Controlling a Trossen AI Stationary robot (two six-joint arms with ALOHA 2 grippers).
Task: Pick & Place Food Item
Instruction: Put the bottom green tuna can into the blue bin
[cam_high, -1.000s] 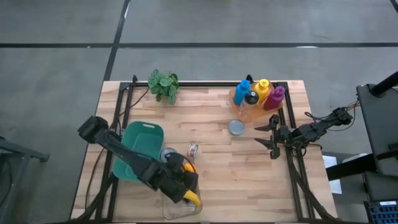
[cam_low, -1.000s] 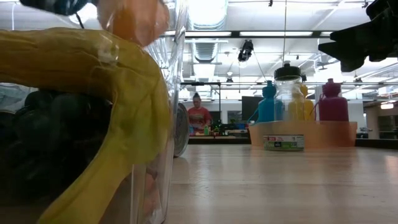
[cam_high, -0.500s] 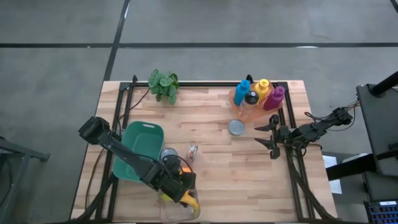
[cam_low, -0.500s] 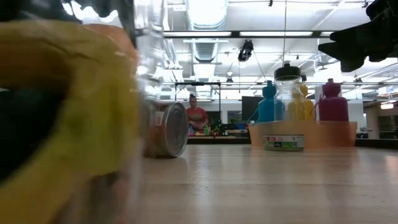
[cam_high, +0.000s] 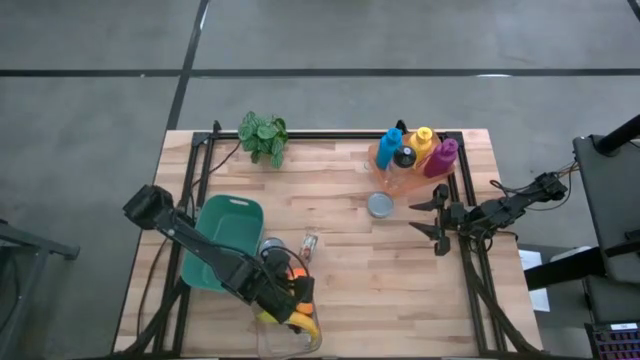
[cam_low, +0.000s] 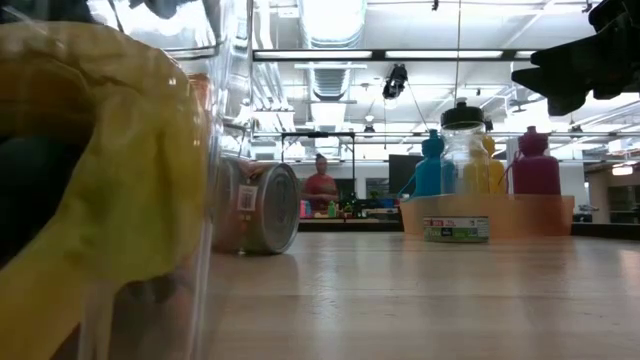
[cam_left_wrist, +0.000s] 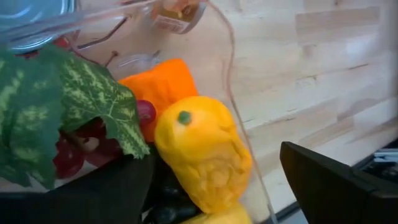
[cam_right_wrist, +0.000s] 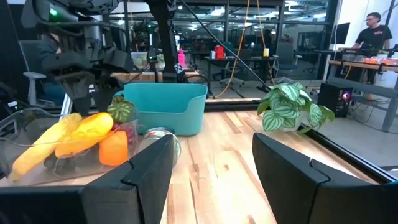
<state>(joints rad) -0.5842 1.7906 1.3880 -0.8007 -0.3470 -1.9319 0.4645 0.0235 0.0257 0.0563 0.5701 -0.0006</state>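
Fingers of the left gripper (cam_high: 283, 303) now stand released over the clear container (cam_high: 290, 335), wider than a second ago; the yellow squash (cam_left_wrist: 202, 152) seems placed; right gripper (cam_high: 437, 222) waits open beside the worktop (cam_high: 400, 280).

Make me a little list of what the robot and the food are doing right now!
left gripper: open, over the clear container at the table's near edge
food in container: yellow squash, orange pepper, grapes
can: lying on its side on the wooden table
teal bin: beside the left arm
right gripper: open, waiting near the table's right edge, holding nothing
bottles: grouped in a tray at the far right corner
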